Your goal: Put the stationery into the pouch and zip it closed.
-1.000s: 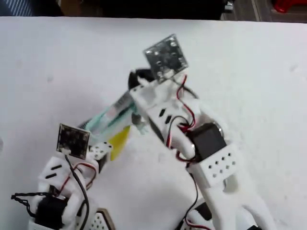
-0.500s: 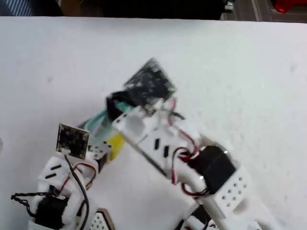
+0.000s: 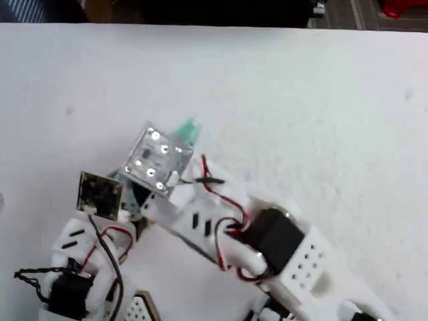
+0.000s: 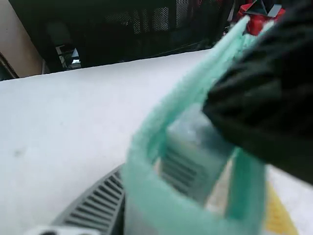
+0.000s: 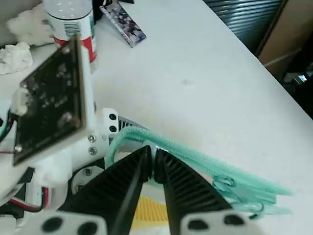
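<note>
The teal mesh pouch (image 5: 195,161) lies at the near left of the table (image 3: 321,100), strung between the two arms, with the right gripper (image 5: 153,152) pinched shut in its opening, at the small white-blue item inside. Whether the left gripper (image 5: 120,126) has any hold on the other end, I cannot tell. If it hasn't, I reckon a pull would drag the whole pouch along rather than zip it. That thin pinch might slip off too, and the yellow piece (image 5: 146,210) just beneath could snag the mesh.
</note>
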Robot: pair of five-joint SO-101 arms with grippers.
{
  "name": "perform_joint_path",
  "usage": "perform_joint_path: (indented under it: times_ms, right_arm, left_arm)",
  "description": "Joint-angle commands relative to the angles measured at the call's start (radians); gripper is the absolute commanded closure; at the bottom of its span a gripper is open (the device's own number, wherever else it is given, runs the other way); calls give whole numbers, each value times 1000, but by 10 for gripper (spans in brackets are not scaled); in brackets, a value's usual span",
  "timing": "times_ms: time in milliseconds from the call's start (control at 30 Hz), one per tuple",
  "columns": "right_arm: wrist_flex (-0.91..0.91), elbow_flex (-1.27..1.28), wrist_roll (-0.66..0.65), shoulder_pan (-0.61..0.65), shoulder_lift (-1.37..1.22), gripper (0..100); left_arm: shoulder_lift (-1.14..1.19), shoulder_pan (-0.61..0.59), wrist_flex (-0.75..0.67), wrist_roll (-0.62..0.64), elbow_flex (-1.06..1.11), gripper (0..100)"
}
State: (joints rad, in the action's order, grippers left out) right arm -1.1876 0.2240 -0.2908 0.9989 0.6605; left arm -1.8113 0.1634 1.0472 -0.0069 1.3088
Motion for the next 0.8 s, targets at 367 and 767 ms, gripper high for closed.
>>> perform_joint_path:
  times_ms: [367,767]
  right_arm:
    - [-137,-190,-94,-157,-99,981]
    - [-222,-210,-172,-56,-179,981]
  left_arm:
    - [-5,-73,35,14,-106,694]
    - [-5,-7,138,-2,-204,694]
